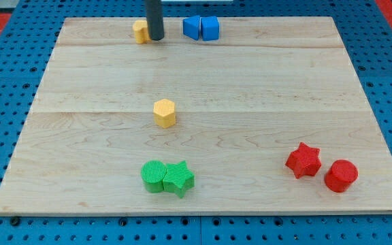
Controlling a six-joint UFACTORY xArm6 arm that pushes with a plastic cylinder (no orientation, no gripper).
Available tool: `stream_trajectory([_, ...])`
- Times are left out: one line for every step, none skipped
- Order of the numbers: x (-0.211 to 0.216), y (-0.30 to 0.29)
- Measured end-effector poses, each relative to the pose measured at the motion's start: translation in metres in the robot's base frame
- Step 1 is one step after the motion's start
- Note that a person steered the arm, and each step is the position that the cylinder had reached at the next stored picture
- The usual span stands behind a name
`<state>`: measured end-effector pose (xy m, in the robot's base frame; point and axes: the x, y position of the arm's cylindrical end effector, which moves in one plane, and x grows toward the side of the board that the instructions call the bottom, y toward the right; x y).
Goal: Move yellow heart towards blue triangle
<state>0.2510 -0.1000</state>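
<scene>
The yellow heart (140,31) lies near the board's top edge, left of centre. My tip (156,38) stands right against its right side, between it and the blue blocks. Two blue blocks sit side by side to the right of the tip: the blue triangle (192,28) and a blue cube (210,28), touching each other. The rod hides part of the heart's right edge.
A yellow hexagon (165,112) sits near the board's middle. A green cylinder (154,176) and a green star (179,178) touch at the bottom centre. A red star (303,160) and a red cylinder (340,175) lie at the bottom right. The wooden board (80,136) rests on blue pegboard.
</scene>
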Motion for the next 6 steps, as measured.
stream_trajectory([0.027,-0.048])
stream_trajectory([-0.013,-0.059])
stream_trajectory([-0.025,-0.058])
stream_trajectory([-0.022,-0.023])
stream_trajectory([-0.023,-0.005])
stream_trajectory([-0.014,-0.010])
